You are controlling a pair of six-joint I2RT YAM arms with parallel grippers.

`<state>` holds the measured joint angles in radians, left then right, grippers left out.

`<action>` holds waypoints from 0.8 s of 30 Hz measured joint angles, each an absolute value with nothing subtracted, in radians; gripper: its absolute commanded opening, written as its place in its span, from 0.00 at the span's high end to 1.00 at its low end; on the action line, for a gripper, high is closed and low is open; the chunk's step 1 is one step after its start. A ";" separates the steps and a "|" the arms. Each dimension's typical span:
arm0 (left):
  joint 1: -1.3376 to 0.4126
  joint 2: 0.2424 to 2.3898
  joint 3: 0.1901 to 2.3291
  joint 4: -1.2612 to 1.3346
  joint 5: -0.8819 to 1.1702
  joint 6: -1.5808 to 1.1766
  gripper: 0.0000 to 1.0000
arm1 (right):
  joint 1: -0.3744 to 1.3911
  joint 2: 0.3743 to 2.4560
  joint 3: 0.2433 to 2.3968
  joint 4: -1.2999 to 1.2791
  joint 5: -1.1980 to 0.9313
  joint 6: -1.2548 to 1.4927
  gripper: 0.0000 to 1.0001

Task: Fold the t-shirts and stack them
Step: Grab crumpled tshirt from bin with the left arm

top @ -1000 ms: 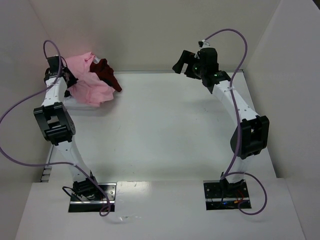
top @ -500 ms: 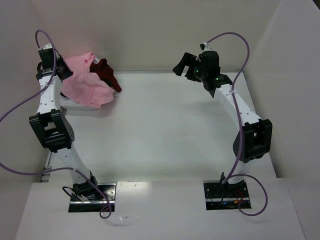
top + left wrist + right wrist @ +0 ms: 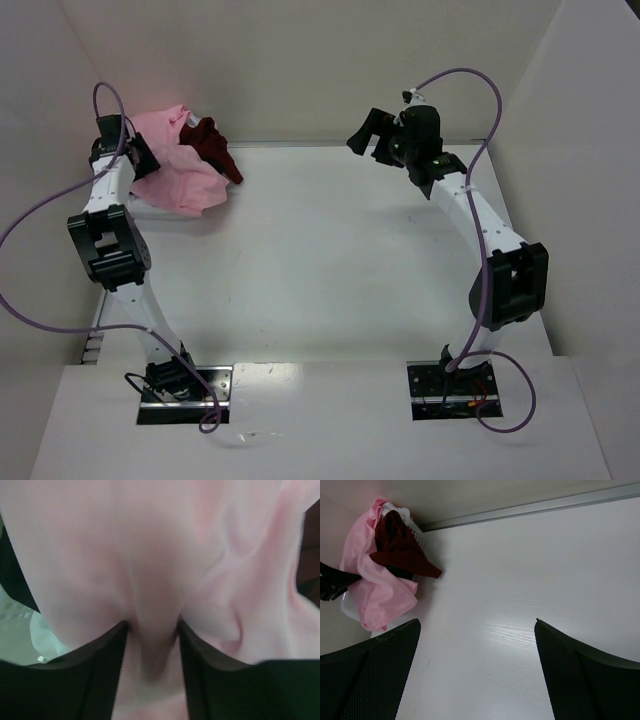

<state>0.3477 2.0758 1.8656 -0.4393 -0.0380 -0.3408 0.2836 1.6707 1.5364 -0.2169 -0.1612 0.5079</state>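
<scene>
1. We note the pink t-shirt (image 3: 178, 172) bunched in a loose heap at the far left corner of the tabletop (image 3: 330, 260), hard against the back wall.
2. The dark red t-shirt (image 3: 212, 148) lies crumpled, touching the pink one on its right side and partly over it. One dark red corner reaches out toward the open tabletop.
3. From the right wrist view we see both shirts spilling over a small white basket (image 3: 418, 536). Only bits of its rim and latticed wall show.
4. The left pincer (image 3: 152, 625) is buried in the pink heap. A fold of pink cloth runs down between its two dark fingers (image 3: 100, 680) as they close on it. Pink fabric fills nearly all of the left wrist view.
5. The right pincer (image 3: 477, 622) hangs above the far right part of the tabletop, well apart from the heap. Its fingers are spread wide with nothing between them, and it touches no cloth.
6. Neither shirt is folded or laid flat.
</scene>
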 measured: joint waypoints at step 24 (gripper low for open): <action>0.344 1.920 2.106 -0.567 0.086 -0.316 1.00 | 0.284 1.666 1.536 -0.186 -0.147 0.508 0.00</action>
